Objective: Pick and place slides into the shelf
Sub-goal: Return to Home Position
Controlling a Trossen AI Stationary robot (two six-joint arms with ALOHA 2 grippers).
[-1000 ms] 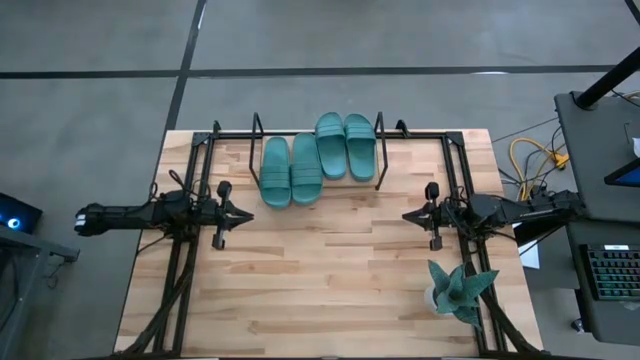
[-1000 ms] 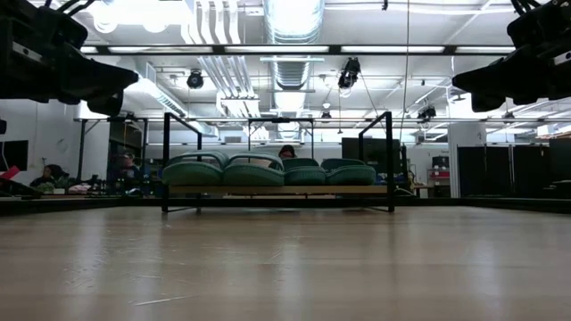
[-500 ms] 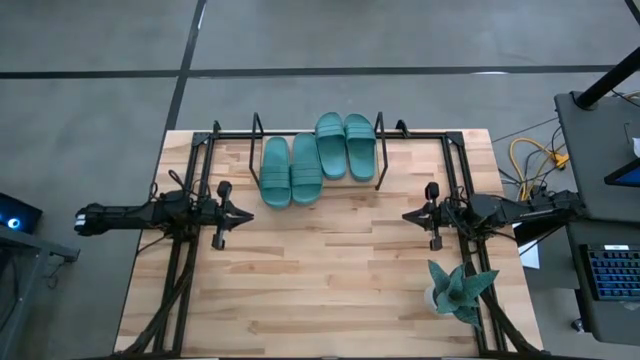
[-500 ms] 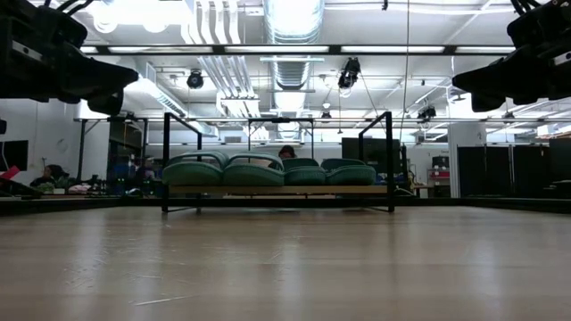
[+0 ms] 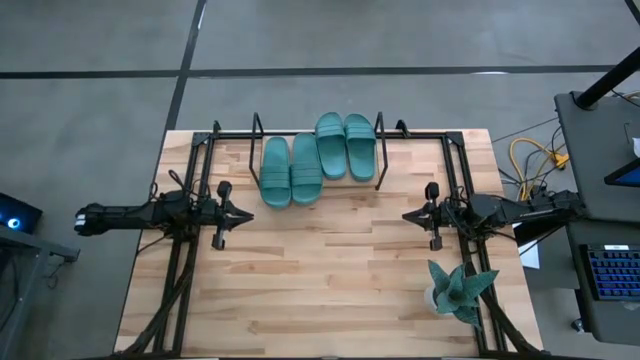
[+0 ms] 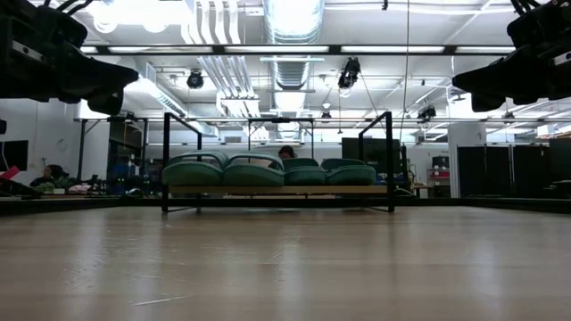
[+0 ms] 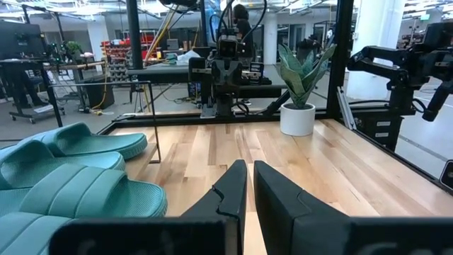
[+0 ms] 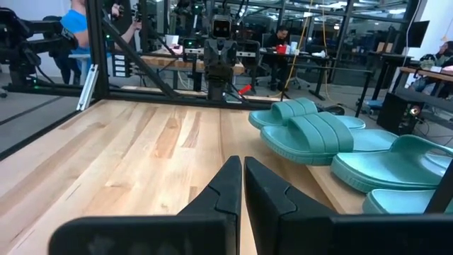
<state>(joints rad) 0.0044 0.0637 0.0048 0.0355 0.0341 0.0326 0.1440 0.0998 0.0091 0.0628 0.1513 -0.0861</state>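
Observation:
Several teal slides lie side by side, soles down, on the shelf of black rods at the table's far middle. The left pair sits a little nearer than the right pair. The low view shows the slides in a row on the shelf's board. My left gripper hovers shut above the table's left side and points level toward the right. My right gripper hovers shut at the right side, facing it. Both are clear of the slides.
A teal spiky plant in a white pot stands near the table's right front corner, close to my right arm. Black frame rails run along both table sides. Bare wooden tabletop stretches between the grippers and the near edge.

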